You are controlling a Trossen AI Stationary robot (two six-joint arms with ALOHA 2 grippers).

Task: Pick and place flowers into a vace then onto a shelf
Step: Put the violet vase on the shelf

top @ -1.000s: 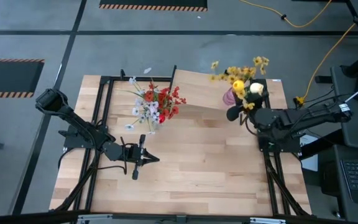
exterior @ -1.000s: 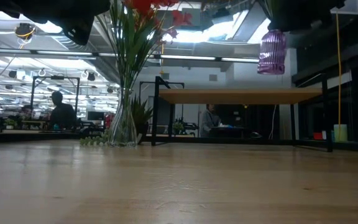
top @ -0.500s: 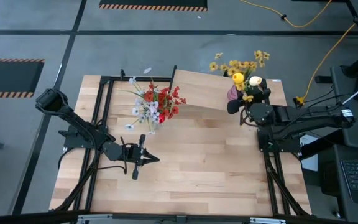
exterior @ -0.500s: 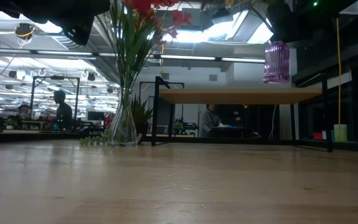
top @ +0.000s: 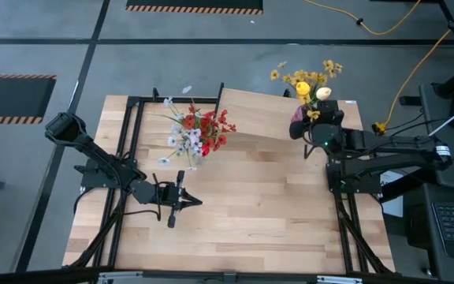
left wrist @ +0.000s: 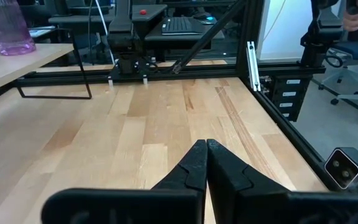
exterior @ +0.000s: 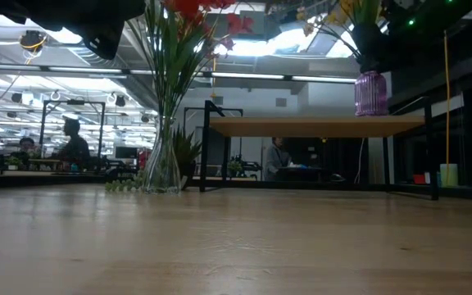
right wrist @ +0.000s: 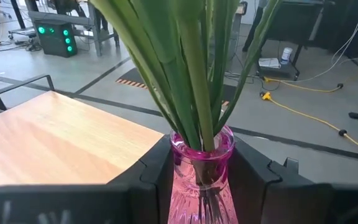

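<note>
Flowers: the yellow bunch [top: 310,79] stands in my pink vase [exterior: 370,93], over the right end of the shelf [top: 252,116].
Change: over the last second I see the vase shift a little above the shelf's board and sink; in the low view its base now sits at the board's top edge, touching or nearly so.
Meaning: I judge the placing almost done; only the release and pull-back remain.
Right claw [right wrist: 201,168]: closed part-way on the vase's neck, one finger [right wrist: 157,168] pressed to each side.
Left claw [left wrist: 206,163]: fingers fully together, holding nothing, hovering well above the bare table [top: 243,213], well apart from the work.
Other bunch: red and white stems in a clear vase [exterior: 163,166] stand on the table left of the shelf.
</note>
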